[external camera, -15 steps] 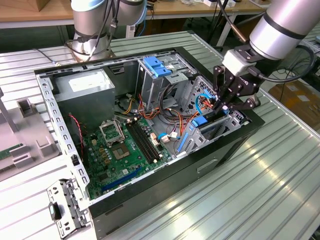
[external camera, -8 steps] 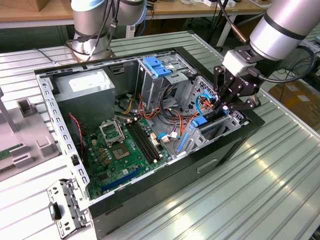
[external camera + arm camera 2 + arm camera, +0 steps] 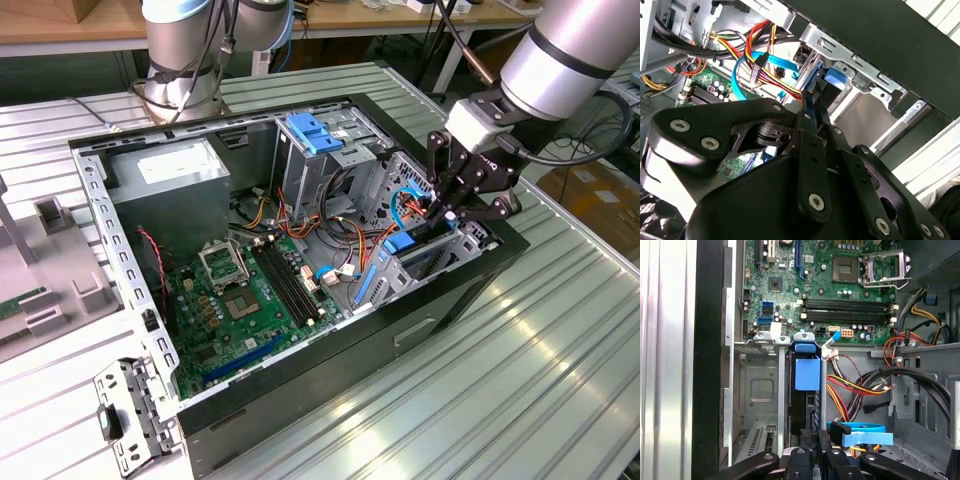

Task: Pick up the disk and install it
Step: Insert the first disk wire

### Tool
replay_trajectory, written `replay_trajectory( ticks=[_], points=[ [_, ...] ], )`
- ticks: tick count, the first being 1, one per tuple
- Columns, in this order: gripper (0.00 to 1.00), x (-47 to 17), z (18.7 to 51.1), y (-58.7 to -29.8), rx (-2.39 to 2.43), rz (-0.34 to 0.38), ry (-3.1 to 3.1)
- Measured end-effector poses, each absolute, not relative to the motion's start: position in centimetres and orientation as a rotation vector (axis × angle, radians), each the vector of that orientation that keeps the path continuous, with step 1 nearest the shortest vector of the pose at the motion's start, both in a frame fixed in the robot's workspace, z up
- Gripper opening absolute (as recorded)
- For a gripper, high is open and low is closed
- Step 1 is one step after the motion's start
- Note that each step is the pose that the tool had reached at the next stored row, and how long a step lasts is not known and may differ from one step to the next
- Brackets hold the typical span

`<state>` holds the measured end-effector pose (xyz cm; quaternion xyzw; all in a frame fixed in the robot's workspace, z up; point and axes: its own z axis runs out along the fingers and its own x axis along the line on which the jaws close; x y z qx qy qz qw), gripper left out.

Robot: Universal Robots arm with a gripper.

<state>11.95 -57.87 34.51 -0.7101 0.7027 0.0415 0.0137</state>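
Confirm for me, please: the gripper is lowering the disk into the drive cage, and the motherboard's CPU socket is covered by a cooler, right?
Not quite. The CPU socket is bare, its metal frame exposed, as the exterior view shows. The gripper is indeed at the drive cage with the disk.

Motherboard (image 3: 245, 300) green, black memory slots. Disk (image 3: 806, 371) carrier blue – same blue on drive cage latch (image 3: 313, 133). Cables (image 3: 762, 60) red, yellow, orange, black; flat one light blue. Case (image 3: 420, 330) black outside, grey metal inside. Gripper (image 3: 450, 205) black, arm silver-grey. Table (image 3: 520, 380) ribbed, silver.
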Motion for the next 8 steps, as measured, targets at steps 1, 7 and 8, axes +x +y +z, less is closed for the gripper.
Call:
replay_trajectory(
  ticks=[1, 7, 8],
  points=[
    [0.17, 11.95, 34.52, -57.87, -2.212, 0.129, 2.189],
    [0.17, 12.16, 34.51, -58.21, -2.212, 0.133, 2.19],
    [0.17, 12.16, 34.5, -58.18, -2.211, 0.134, 2.19]
  ],
)
